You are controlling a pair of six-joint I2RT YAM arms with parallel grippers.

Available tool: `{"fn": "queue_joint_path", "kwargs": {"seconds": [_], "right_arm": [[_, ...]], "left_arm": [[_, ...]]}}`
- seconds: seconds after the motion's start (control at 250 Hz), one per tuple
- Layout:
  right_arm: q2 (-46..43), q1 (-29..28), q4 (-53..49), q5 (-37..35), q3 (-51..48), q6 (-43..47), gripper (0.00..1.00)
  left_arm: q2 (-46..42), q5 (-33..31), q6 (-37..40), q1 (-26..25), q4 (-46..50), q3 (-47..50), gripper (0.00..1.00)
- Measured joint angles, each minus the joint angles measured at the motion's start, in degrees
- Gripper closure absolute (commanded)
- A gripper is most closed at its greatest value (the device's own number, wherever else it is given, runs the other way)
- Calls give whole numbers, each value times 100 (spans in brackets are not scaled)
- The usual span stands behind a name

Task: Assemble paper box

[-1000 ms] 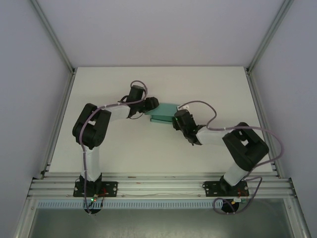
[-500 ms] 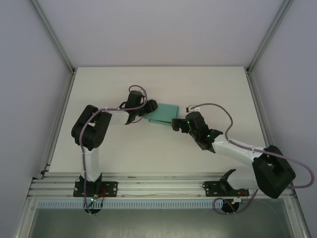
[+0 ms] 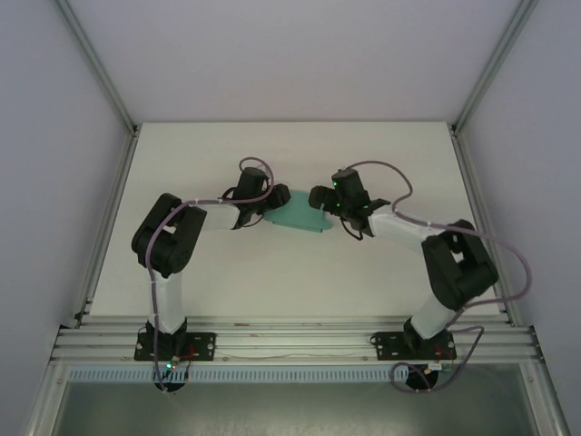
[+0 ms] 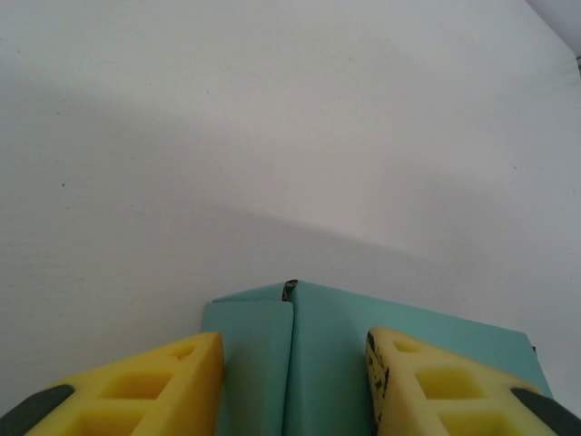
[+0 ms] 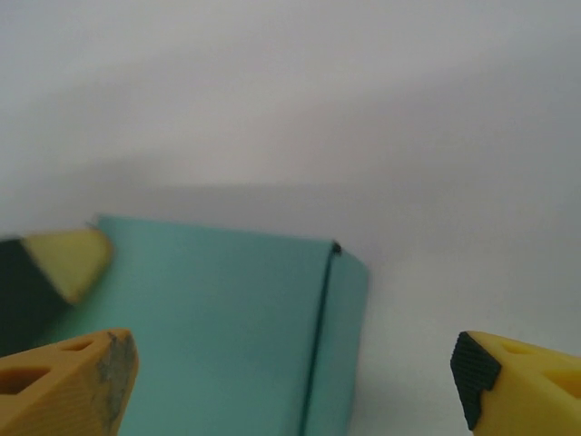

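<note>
Straddling the teal paper box (image 3: 295, 216) at one end, the left gripper (image 4: 292, 350) faces the right gripper (image 5: 286, 356), spread wide at the other end.

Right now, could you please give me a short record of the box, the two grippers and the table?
box: teal card, folded up
left gripper: fingers straddle one end of the box; grip unclear
right gripper: open, at the box's other end
table: white, box near its middle
</note>
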State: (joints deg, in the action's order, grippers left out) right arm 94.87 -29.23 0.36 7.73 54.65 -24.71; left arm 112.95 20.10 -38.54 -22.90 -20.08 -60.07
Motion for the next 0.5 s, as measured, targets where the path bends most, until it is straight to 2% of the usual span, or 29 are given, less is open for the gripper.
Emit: {"fn": "queue_joint_path", "kwargs": {"seconds": [0.104, 0.18, 0.336, 0.396, 0.5], "right_arm": [[321, 4, 66, 245, -190, -79, 26], [396, 4, 249, 323, -247, -98, 43], [424, 48, 658, 437, -376, -251, 48], [424, 81, 828, 474, -461, -306, 57], [424, 144, 1023, 544, -542, -343, 54]], "left_arm": [[-7, 4, 4, -2, 57, 2, 55], [-13, 22, 26, -11, 94, 20, 55], [-103, 153, 216, -11, 136, 103, 56], [-142, 243, 284, -11, 136, 153, 56], [-173, 450, 372, 22, 101, 234, 60]]}}
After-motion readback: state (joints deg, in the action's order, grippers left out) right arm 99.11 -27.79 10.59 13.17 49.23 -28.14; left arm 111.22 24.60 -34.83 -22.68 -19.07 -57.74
